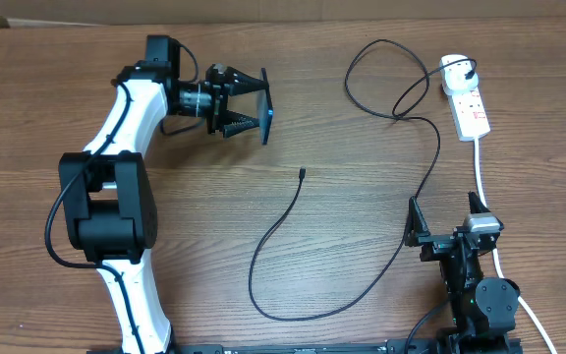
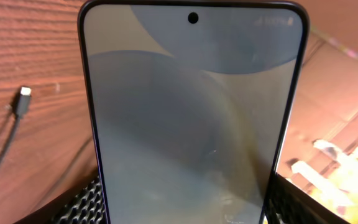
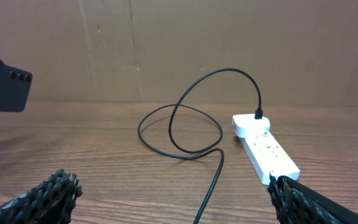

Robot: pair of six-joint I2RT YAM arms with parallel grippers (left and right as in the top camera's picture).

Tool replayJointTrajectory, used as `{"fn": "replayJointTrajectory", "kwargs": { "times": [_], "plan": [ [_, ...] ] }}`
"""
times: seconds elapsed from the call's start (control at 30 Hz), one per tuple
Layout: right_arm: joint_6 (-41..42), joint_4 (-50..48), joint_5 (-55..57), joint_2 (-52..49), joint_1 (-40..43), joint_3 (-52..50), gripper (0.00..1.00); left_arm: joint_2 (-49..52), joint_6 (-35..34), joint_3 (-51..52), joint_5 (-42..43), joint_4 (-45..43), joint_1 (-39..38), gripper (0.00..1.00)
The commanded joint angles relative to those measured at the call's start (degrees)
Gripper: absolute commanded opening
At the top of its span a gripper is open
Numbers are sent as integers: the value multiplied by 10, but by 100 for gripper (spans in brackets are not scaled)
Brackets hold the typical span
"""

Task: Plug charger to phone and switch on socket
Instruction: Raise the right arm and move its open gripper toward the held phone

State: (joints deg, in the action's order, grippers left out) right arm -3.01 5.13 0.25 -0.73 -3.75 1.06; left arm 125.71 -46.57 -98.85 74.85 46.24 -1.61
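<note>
Phone: one, pinched by the left gripper.
Charger: one, tip on tabletop, apart from both grippers.
Socket: one, beyond the spread, empty right gripper.

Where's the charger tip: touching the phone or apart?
Apart. Overhead shows the charger tip lying well clear of the phone in the left gripper.

Left claw holds the phone; the charger tip lies apart.

Left fingers clamped, right fingers spread
</note>
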Motion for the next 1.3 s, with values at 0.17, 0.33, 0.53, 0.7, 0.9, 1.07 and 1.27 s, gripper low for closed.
{"fn": "replayJointTrajectory", "kwargs": {
  "times": [0.17, 0.33, 0.53, 0.7, 0.9, 1.07, 1.27],
  "plan": [
    [-1, -3, -2, 6, 1, -6, 100, 2, -101, -18, 82, -2, 14, 63],
    [-1, -3, -2, 6, 1, -6, 100, 2, -138, -18, 111, -2, 14, 66],
    [-1, -3, -2, 6, 1, -6, 100, 2, -139, -18, 132, -2, 14, 66],
    [-1, -3, -2, 6, 1, -6, 100, 2, -139, -18, 153, -2, 14, 66],
    [0, -8, -33, 6, 1, -6, 100, 2, -148, -18, 157, -2, 14, 68],
    [71, -45, -280, 6, 1, -6, 100, 2, -148, -18, 157, -2, 14, 68],
    [180, -131, -448, 6, 1, -6, 100, 2, -148, -18, 157, -2, 13, 68]
  ]
}}
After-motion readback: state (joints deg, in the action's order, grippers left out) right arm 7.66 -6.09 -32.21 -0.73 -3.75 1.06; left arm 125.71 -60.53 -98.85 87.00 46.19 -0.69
